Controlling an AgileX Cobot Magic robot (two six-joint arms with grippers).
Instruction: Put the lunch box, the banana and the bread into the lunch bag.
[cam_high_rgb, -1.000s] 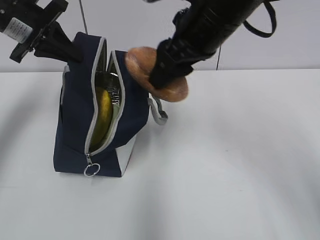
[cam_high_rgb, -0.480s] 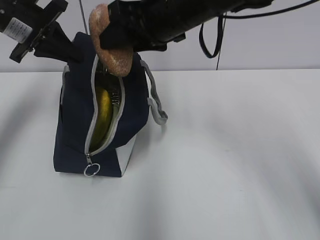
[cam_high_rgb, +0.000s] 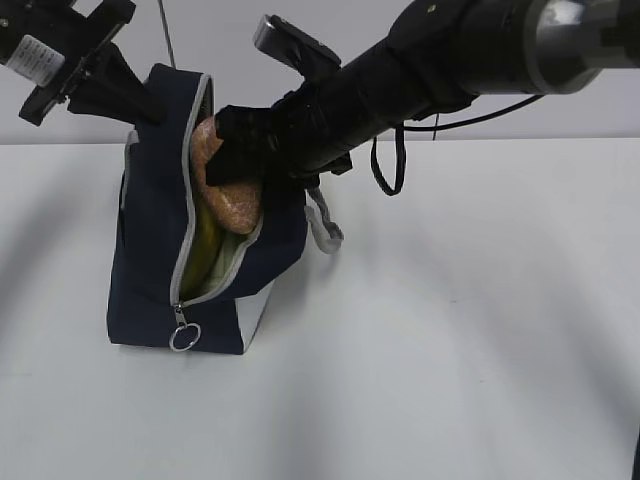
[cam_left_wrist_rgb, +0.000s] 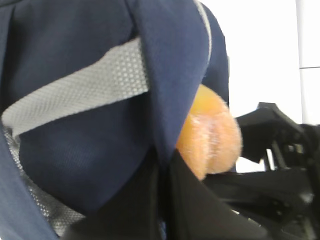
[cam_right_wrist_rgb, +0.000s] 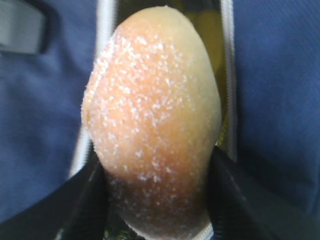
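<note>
1. Navy-blue fabric forms the lunch bag (cam_high_rgb: 150, 260), which stands upright on the white tabletop (cam_high_rgb: 450, 350) at the left of the exterior view, its grey zipper parted from top to near the base, where a ring pull (cam_high_rgb: 184, 338) hangs.
2. A grey strap handle (cam_high_rgb: 325, 225) hangs off the bag's right side; a second grey mesh strap (cam_left_wrist_rgb: 80, 85) is seen across the bag wall in the left wrist view.
3. The bag's mouth is largely blocked by the right arm, which reaches in from the upper right.
4. The bread (cam_high_rgb: 228, 185) is clamped between the jaws of the right gripper (cam_high_rgb: 235, 165) and is lodged partly inside the opening, between the zipper edges; its sugared crust fills the right wrist view.
5. The banana (cam_high_rgb: 207, 255) is seen inside the bag, below the bread, standing along the opening.
6. The lunch box cannot be made out in any view.
7. The left gripper (cam_high_rgb: 125, 100) is at the bag's upper left corner, jaws together pinching the bag's fabric.
</note>
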